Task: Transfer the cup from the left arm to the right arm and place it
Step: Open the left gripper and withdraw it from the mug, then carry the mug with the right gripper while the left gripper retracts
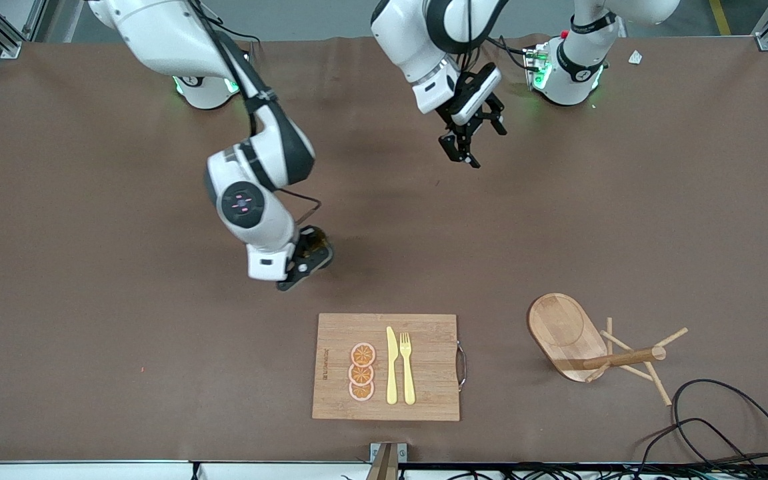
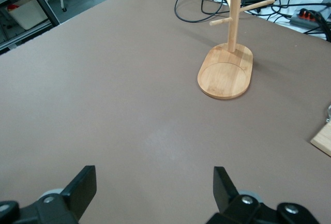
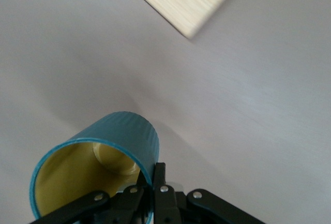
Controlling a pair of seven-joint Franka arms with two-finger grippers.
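Cup (image 3: 111, 151): clamped by its rim in my right gripper (image 1: 304, 257), above the table just off the cutting board (image 1: 384, 367); left gripper (image 1: 474, 140) idle, fingers apart.

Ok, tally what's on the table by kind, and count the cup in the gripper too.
Cup: 1, in the shut right gripper
Cutting board: 1
Orange slices: 3
Knife: 1
Fork: 1
Mug tree: 1
Total: 8
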